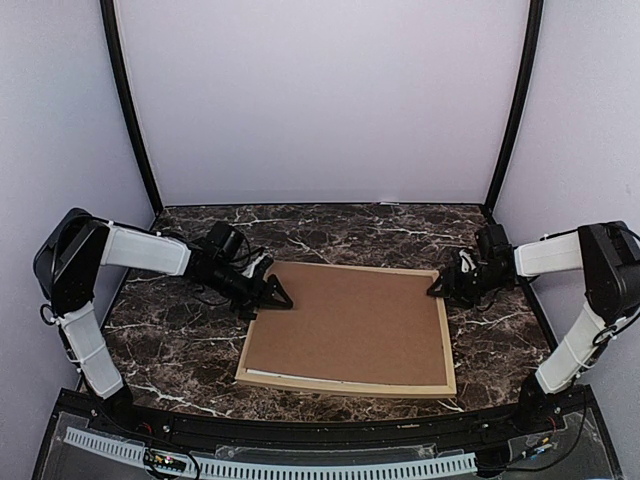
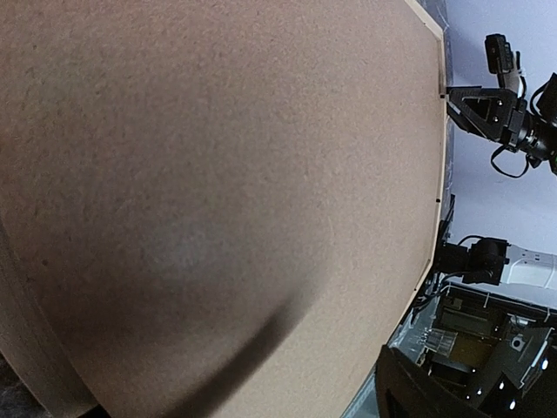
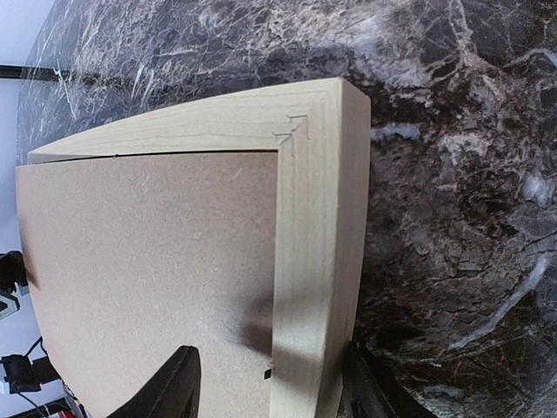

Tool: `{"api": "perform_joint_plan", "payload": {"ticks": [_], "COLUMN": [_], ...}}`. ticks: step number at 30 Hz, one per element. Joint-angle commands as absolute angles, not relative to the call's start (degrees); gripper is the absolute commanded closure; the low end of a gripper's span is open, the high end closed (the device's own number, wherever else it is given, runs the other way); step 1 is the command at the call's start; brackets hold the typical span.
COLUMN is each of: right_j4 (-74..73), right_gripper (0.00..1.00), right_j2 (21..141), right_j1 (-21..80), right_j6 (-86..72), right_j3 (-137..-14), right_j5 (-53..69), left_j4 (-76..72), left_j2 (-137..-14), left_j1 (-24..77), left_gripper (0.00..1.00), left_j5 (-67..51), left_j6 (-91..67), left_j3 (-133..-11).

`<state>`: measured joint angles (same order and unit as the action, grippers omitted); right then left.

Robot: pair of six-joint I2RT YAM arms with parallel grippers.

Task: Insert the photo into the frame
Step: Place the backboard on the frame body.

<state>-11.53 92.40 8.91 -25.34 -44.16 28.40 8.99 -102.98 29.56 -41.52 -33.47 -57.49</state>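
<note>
The light wood frame (image 1: 350,385) lies face down on the marble table, with the brown backing board (image 1: 350,325) set in it. The photo is hidden. My left gripper (image 1: 277,296) is at the frame's far left corner. The left wrist view is filled by the board (image 2: 218,174) and the frame's far edge (image 2: 439,157), and its fingers do not show clearly. My right gripper (image 1: 437,290) is open at the far right corner. In the right wrist view (image 3: 270,383) its jaws straddle the frame's rail (image 3: 313,261), one over the board (image 3: 148,261), one outside.
Dark marble table (image 1: 180,340) with white walls around it and black corner posts (image 1: 128,110). A black rail (image 1: 300,440) runs along the near edge. A thin white strip (image 1: 268,376) shows at the frame's near left edge. My right gripper also shows in the left wrist view (image 2: 461,100).
</note>
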Motion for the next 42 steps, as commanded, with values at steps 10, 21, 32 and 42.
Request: {"api": "perform_joint_plan", "payload": {"ticks": [10, 21, 32, 42], "right_j4": [-10.2, -10.5, -11.1, -11.9], "right_gripper": [0.44, 0.44, 0.44, 0.44], "right_j2": [93.3, 93.1, 92.8, 92.8], "right_j1": [9.8, 9.8, 9.8, 9.8], "right_j6": [-25.0, -24.7, -24.5, -24.2], "right_j3": [-43.8, -43.9, -44.4, -45.1], "right_j5": [29.4, 29.2, 28.9, 28.4], "left_j4": [17.5, 18.8, 20.5, 24.2], "left_j2": [-98.9, -97.6, -96.1, -93.7], "left_j1": [30.0, 30.0, 30.1, 30.1], "left_gripper": [0.16, 0.13, 0.12, 0.12], "left_j5": [-33.1, -31.8, -30.0, -22.5], "left_j6": [-28.7, -28.1, -27.5, -25.1], "left_j3": [-59.5, -59.8, -59.7, -60.6]}}
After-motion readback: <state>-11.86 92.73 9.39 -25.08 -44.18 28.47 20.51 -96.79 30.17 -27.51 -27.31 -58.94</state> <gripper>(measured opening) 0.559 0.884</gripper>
